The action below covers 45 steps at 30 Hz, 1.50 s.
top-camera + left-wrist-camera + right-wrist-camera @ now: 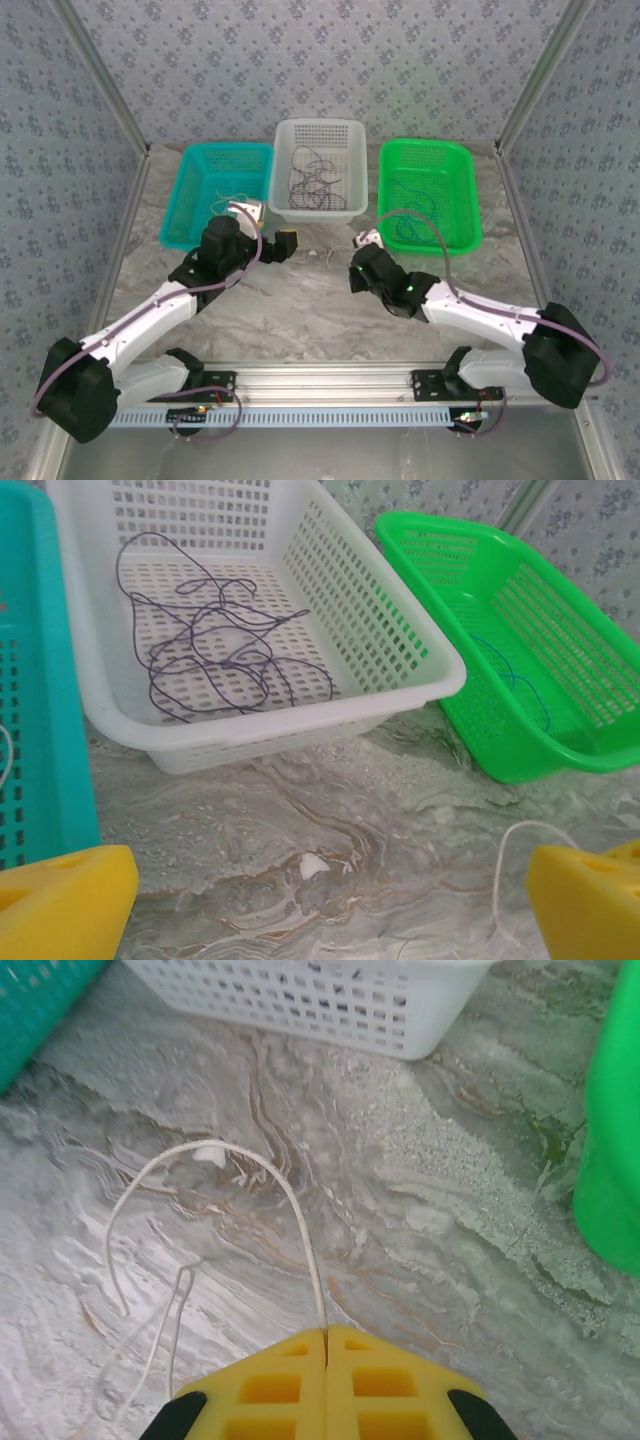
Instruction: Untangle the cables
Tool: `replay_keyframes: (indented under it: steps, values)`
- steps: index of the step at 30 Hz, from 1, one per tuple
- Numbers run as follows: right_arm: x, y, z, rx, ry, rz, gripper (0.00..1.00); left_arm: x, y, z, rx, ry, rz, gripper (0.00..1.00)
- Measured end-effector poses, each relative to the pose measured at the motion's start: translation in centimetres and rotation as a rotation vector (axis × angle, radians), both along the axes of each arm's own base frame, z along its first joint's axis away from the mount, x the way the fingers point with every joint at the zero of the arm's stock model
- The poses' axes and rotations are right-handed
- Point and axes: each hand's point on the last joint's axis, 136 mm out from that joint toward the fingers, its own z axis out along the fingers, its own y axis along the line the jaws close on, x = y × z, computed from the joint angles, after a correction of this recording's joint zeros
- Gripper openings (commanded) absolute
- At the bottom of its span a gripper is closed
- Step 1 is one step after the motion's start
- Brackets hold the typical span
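Your right wrist view shows the right end effector [327, 1345] pinching a whitish cable [298, 1215] before the white basket [400, 640]. That basket holds seemingly tangled purple cables [215, 650]. Your left end effector [325, 900] is spread.

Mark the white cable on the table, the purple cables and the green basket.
white cable [297, 1215]: right wrist view, right side of its loop.
purple cables [220, 660]: left wrist view, middle of the tangle.
green basket [490, 730]: left wrist view, near wall.

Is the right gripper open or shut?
The right gripper is shut on the white cable: its yellow fingers meet with no gap, and the cable runs out from between them.
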Motion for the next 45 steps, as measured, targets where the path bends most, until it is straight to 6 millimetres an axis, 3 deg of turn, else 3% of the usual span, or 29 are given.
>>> replay_keyframes:
  steps: [4, 10, 18, 25, 36, 45]
  values:
    - [0.0, -0.4, 2.2, 0.073, -0.062, 0.007, 0.0, -0.6, -1.0, 0.2, -0.03, -0.001, -0.049, 1.0]
    - [0.2, -0.7, 5.1, 0.169, -0.127, 0.024, 0.0, -2.6, -4.2, 1.2, -0.076, -0.027, -0.191, 0.99]
    - [-0.1, 0.2, 6.3, 0.199, -0.15, 0.088, 0.0, -4.3, -7.8, 1.8, -0.12, -0.023, -0.353, 0.93]
    - [-0.4, 0.7, 8.0, 0.237, -0.19, 0.127, 0.0, -3.7, -8.9, 2.6, -0.139, -0.03, -0.378, 0.89]
    - [0.2, -0.7, 9.8, 0.255, -0.231, 0.081, 0.0, -3.3, -8.9, 2.0, -0.149, 0.004, -0.333, 0.86]
    - [0.5, 0.3, 11.2, 0.27, -0.235, 0.113, 0.0, -3.6, -9.1, 2.3, -0.163, -0.001, -0.352, 0.84]
